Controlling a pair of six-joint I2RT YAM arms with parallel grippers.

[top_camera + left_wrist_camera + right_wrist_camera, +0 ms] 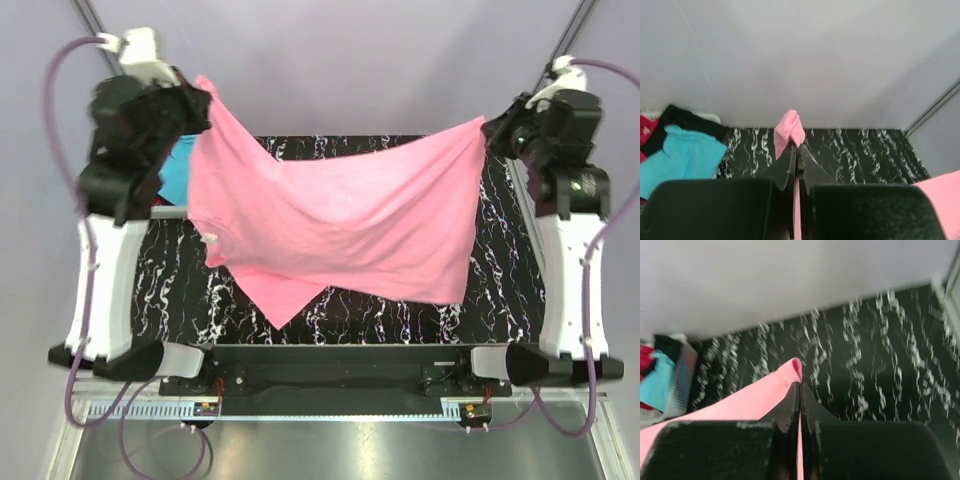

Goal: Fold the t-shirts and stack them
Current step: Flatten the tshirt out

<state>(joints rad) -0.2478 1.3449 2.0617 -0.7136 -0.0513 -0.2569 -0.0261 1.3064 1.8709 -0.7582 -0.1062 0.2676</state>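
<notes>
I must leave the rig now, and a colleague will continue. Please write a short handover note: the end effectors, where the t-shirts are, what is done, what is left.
The left end effector and the right end effector are both shut, each pinching an edge of the pink t-shirt.
It hangs spread between them over the black marbled table, unfolded.
The turquoise t-shirt, black t-shirt and red t-shirt lie heaped at the white basket, far left.
Done: nothing folded or stacked.
Left: fold all four, then stack.

I can read no text, brand or number in any of my views. The pink t-shirt has a small white label near its left edge in the top view, but it is too small to read.
</notes>
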